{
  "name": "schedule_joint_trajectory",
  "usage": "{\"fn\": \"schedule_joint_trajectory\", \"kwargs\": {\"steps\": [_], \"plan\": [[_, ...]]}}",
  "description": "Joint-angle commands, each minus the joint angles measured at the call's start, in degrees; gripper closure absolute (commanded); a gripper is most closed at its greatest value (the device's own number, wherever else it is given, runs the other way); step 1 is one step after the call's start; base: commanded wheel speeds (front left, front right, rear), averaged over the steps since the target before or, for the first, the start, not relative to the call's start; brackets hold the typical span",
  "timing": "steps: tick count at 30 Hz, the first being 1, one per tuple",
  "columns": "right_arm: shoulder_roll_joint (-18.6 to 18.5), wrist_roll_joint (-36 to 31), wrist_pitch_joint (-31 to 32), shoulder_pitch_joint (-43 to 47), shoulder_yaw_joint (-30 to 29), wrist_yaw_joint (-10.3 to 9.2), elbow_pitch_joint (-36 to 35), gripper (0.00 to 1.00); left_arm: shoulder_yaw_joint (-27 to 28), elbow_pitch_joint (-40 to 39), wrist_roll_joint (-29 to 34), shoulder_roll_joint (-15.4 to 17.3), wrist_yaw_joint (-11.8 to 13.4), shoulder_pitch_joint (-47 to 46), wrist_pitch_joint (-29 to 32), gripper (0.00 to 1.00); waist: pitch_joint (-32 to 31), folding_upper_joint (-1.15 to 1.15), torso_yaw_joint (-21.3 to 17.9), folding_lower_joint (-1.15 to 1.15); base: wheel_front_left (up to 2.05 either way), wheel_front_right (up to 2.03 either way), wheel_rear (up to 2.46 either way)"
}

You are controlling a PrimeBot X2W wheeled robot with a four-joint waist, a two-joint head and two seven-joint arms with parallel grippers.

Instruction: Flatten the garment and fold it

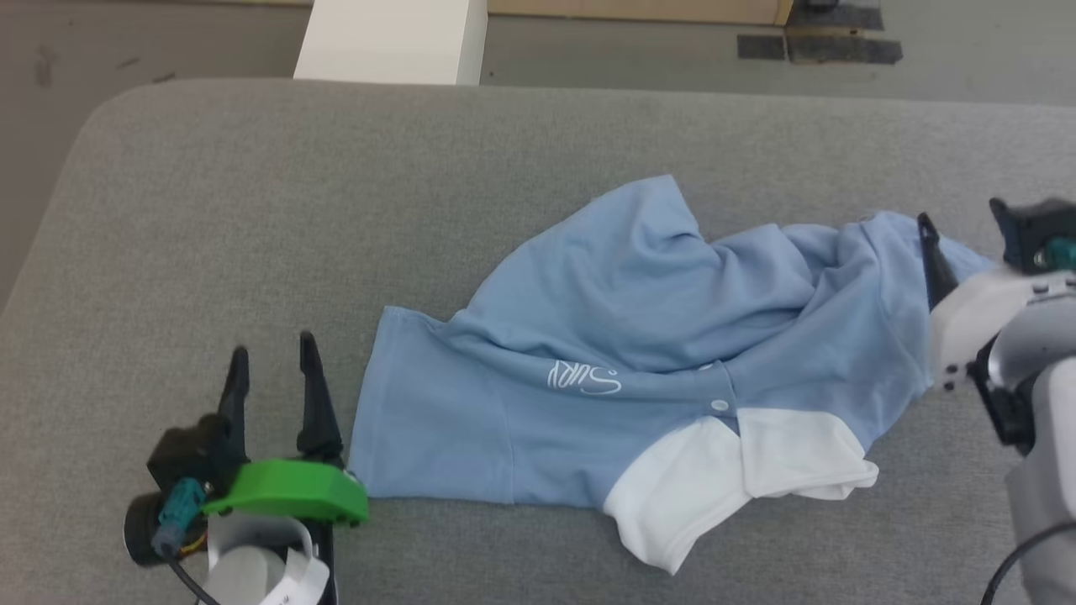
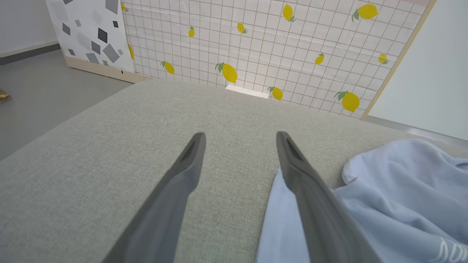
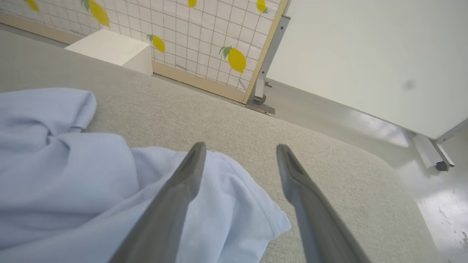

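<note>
At the lower left of the head view the left gripper (image 1: 273, 363) is held well above the grey padded bench (image 1: 210, 210), its two dark fingers spread wide with nothing between them. In the left wrist view the same gripper (image 2: 239, 138) points across bare bench toward a lemon-patterned panel (image 2: 274, 47), and its right-hand finger overlaps the garment's edge; it does not touch the cloth.

Just right of that gripper begins the garment (image 1: 639, 336), a light blue polo shirt lying crumpled from the middle of the frame to its right side. Its left part lies fairly flat, while the upper and right parts are bunched in folds. White cursive lettering (image 1: 584, 378) shows near the centre, with a small white button (image 1: 719, 405) to its right and the white collar (image 1: 740, 470) turned out toward the lower edge.

At the far right the right gripper (image 1: 965, 228) sits at the garment's right end. In the right wrist view this gripper (image 3: 239, 149) is spread wide and holds nothing, one finger over a hemmed blue edge (image 3: 237, 212), the other over bare bench.

A white block (image 1: 391, 42) stands beyond the bench at the top.
</note>
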Motion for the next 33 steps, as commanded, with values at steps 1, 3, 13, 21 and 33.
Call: {"fn": "schedule_joint_trajectory", "kwargs": {"steps": [1, 3, 13, 21, 33], "plan": [[1.2, 0.1, -1.9, 2.6, -0.4, -0.11, -1.9, 0.0, -0.1, 0.5, 0.7, 0.3, -0.6, 1.3, -0.1, 0.0, -2.7, 0.0, -1.2, -0.01, 0.0, 0.0, 0.0], [2.9, 0.6, -4.2, 6.2, -0.9, -0.11, -5.5, 0.0, -0.9, 1.0, 0.8, 1.0, -1.4, 2.6, 1.5, 0.0, -3.8, 0.0, -1.6, -0.01, 0.0, 0.0, 0.0], [10.4, 3.2, -5.8, 22.3, -3.3, -0.11, -17.7, 0.0, -3.3, 0.6, 0.3, 3.5, -1.3, 7.5, 18.0, 0.0, -6.4, 0.0, -3.9, -0.01, 0.0, 0.0, 0.0], [11.8, 5.4, -6.0, 26.4, -4.0, -0.11, -19.2, 0.0, -2.9, 1.8, -1.0, 3.3, 3.0, 9.1, 31.3, 0.0, -6.1, 0.0, -5.8, -0.01, 0.0, 0.0, 0.0], [11.8, 7.1, -6.3, 26.2, -3.5, -0.11, -19.0, 0.0, -4.6, 5.8, -5.0, 2.6, 1.1, 7.7, 39.5, 0.58, -5.8, 0.0, -6.7, -0.01, 0.0, 0.0, 0.0]]}}
